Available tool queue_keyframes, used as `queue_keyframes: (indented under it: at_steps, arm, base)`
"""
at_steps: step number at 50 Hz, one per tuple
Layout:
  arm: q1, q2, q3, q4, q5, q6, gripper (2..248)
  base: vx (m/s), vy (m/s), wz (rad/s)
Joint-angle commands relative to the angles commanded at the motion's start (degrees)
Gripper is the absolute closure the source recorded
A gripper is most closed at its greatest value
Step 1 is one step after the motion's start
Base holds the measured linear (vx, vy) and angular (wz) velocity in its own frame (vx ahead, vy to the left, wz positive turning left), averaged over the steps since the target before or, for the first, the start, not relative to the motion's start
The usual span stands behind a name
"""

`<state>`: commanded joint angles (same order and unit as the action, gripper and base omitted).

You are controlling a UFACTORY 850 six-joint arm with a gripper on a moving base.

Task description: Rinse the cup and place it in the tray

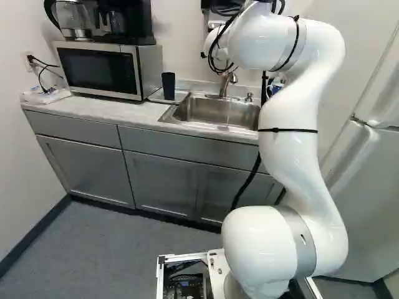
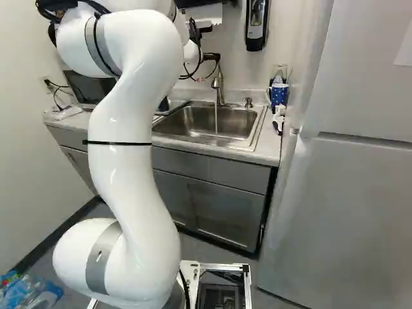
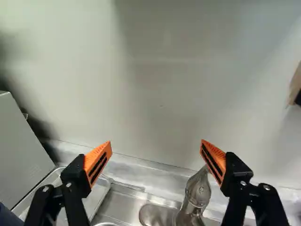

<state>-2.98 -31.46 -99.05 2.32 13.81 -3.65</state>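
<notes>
Hand (image 2: 211,58): Hangs above the sink's back edge, facing the wall; stands released, with orange pads (image 3: 99,157) spread wide apart and nothing gripped.
Dark cup (image 1: 168,86): Stands upright left of the sink, near the microwave, apart from the hand; cannot be told whether inside the tray or just beside its edge.
Clear tray (image 3: 97,200): Lies on the table between microwave and sink.
Faucet (image 2: 217,84): Rises behind the sink; shows below and between the fingers in the wrist view, close to one pad; cannot be told if touching.
Water (image 2: 216,119): Runs in a thin stream from the faucet down into the basin.
Sink (image 2: 250,138): Sits set into the table (image 1: 106,109), with bare steel walls.
Microwave (image 1: 151,70): Stands on the table beyond the tray, with a coffee maker (image 1: 128,22) and a glass kettle (image 1: 75,18) on top.
Blue mug (image 2: 279,94): Stands right of the sink, near the fridge (image 2: 335,212).
Arm (image 1: 293,156): Rises from the base and bends forward toward the faucet.
</notes>
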Motion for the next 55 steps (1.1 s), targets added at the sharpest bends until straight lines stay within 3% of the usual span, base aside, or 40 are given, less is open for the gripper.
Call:
queue_keyframes:
  at_steps: [55]
  arm:
    - [0.0, 4.4, 5.5, 0.0, -5.4, 0.0, 3]
  base:
    - [0.000, 0.000, 0.000]
